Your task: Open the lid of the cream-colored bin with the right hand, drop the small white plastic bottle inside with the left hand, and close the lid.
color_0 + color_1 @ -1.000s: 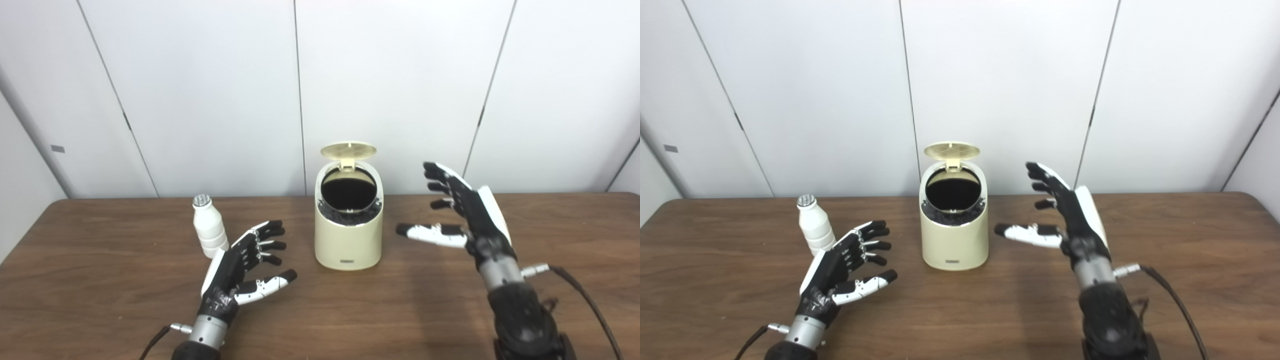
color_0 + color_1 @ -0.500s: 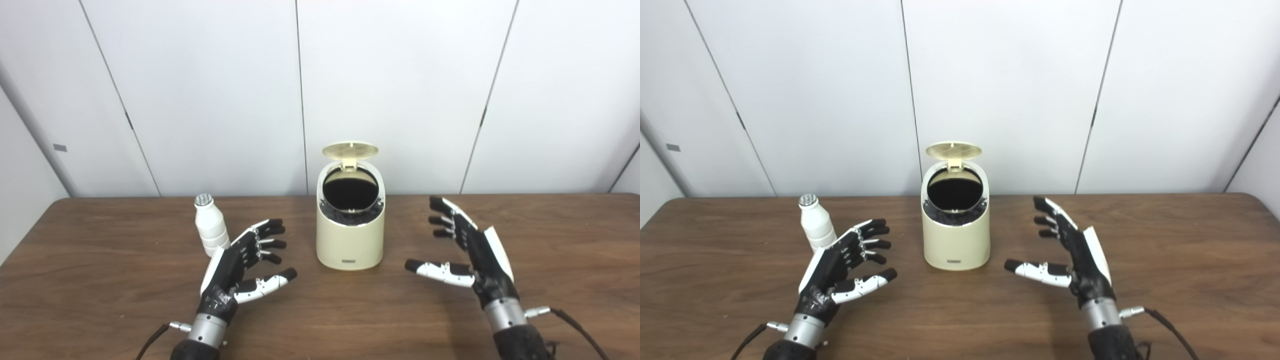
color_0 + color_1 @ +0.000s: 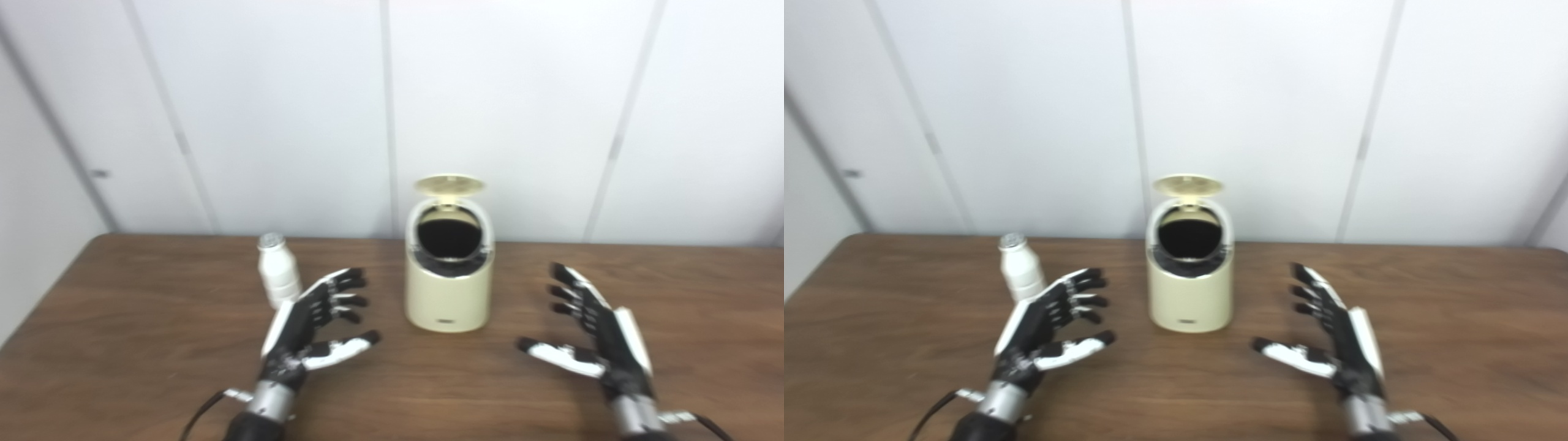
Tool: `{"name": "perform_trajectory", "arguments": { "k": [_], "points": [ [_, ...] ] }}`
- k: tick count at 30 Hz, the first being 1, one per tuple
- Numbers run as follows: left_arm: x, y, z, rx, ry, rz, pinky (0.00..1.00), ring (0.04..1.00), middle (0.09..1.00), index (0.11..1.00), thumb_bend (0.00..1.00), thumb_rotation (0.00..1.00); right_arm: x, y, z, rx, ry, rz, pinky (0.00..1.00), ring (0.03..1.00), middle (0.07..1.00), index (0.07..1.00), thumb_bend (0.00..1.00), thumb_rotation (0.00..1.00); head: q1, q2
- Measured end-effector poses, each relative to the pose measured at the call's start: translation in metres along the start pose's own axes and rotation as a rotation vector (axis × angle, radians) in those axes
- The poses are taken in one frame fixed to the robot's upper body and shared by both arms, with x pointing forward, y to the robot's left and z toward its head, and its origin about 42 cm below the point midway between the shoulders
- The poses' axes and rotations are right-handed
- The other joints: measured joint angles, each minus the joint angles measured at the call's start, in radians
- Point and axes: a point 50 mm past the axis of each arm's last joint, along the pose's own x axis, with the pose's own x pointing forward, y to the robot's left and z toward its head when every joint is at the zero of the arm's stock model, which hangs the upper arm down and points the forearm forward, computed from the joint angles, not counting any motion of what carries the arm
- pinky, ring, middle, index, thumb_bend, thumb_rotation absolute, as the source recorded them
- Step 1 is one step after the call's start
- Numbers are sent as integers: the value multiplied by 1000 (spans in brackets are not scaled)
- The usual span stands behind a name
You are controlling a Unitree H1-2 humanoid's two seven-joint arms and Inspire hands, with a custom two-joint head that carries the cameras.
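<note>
Blurry frames; bin [image 3: 448, 300] interior dark w/ lid [image 3: 449, 184] up

One cream-colored bin [image 3: 448, 300] stands on the one wooden table [image 3: 122, 343], with one lid [image 3: 449, 185] (tipped up at the back). There is one small white bottle [image 3: 277, 277]. Two robot hands show: one left hand [image 3: 309, 321] and one right hand [image 3: 597, 334].
</note>
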Motion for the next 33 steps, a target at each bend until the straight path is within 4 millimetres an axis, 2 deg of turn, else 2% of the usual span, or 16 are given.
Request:
{"name": "perform_trajectory", "arguments": {
  "k": [2, 3, 4, 7, 11, 15, 17, 20, 25, 27, 33],
  "points": [
    [-4, 1, -1, 15, 7, 50, 502, 593, 692, 731, 667, 72, 0, -4, -2, 0, 5, -5, 759, 827, 887, 887, 782, 93, 63, -21],
    [-7, 1, -1, 27, 8, 80, 510, 585, 680, 719, 666, 71, 0, -6, -3, 2, 5, -9, 757, 824, 886, 885, 780, 84, 69, -25],
    [-10, 1, -2, 32, 8, 100, 518, 582, 671, 711, 660, 65, 0, -9, -3, 2, 5, -12, 758, 825, 887, 885, 777, 75, 122, -41],
    [-17, 0, -2, 52, -1, 145, 541, 606, 687, 738, 648, 55, 1, -14, -1, 7, 3, -15, 762, 831, 891, 890, 764, 63, 155, -51],
    [-23, 10, 3, 87, -16, 211, 574, 669, 733, 777, 639, 36, 2, -19, 14, 31, -19, -26, 743, 826, 891, 879, 760, 17, 163, -52],
    [-24, 24, 12, 121, -40, 259, 568, 677, 744, 777, 659, 13, 3, -19, 16, 28, 16, -28, 704, 814, 890, 878, 767, 48, 166, -52],
    [-26, 32, 14, 131, -29, 283, 548, 649, 715, 750, 671, 2, 3, -19, 15, 24, 28, -26, 692, 809, 889, 877, 770, 51, 167, -52],
    [-29, 39, 15, 147, -22, 333, 450, 536, 596, 664, 690, 0, 3, -19, 16, 9, 26, -25, 678, 799, 879, 865, 769, 6, 167, -52],
    [-30, 49, 16, 208, -24, 392, 375, 443, 508, 593, 696, 0, 3, -18, 23, 4, 9, -25, 692, 807, 882, 872, 758, 0, 164, -46],
    [-28, 54, 19, 233, -32, 416, 363, 427, 490, 512, 552, 43, 3, -19, 26, 4, -1, -27, 693, 807, 882, 872, 756, 0, 161, -44],
    [-15, 69, 27, 278, -64, 488, 387, 459, 513, 490, 514, 58, 3, -19, 31, -3, -3, -28, 695, 808, 882, 869, 756, 0, 160, -43]
  ]
}}
